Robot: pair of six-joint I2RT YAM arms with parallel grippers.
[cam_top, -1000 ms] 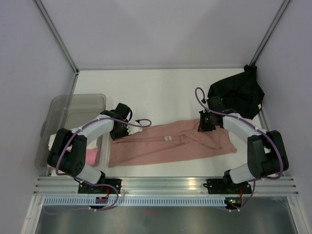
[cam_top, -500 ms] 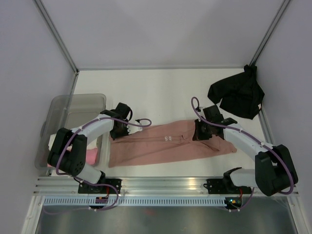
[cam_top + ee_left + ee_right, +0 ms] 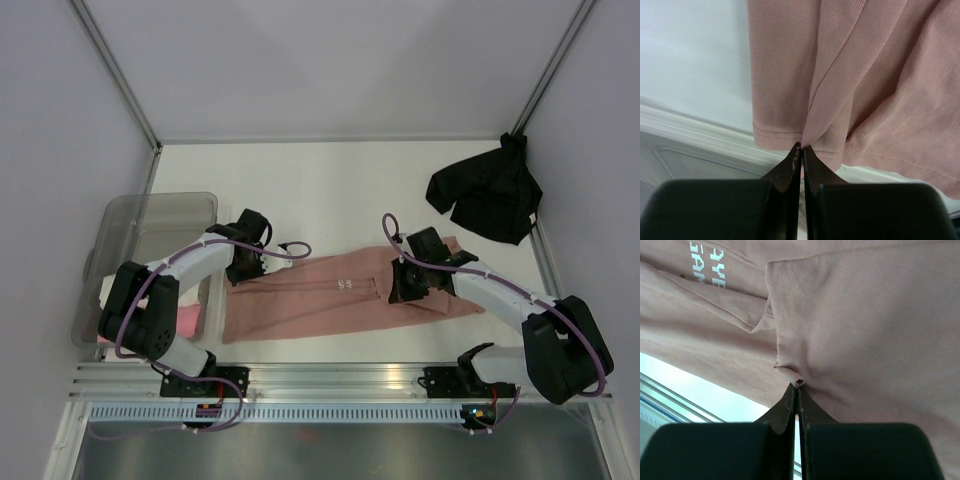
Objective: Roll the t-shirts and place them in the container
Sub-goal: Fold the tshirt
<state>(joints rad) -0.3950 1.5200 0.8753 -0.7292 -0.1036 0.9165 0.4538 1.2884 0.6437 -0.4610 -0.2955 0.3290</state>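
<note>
Salmon-pink t-shirt (image 3: 320, 298) flat on bench (image 3: 330, 190). Left end effector (image 3: 801, 148) clamped on its left hem; right end effector (image 3: 798, 385) pinches a fold right of centre.

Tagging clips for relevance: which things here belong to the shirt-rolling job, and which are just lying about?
Job: dusty salmon-pink cloth t-shirt, laid out flat; crumpled black cloth t-shirt; bright-pink cloth bundle; translucent grey plastic bin holding that bundle.
Lying about: nothing.

— What's on the white table (image 3: 330, 190)?
— A salmon-pink t-shirt (image 3: 320, 300) spread flat at lower centre, a crumpled black t-shirt (image 3: 490, 195) upper right, a grey plastic bin (image 3: 150, 215) at left.
</note>
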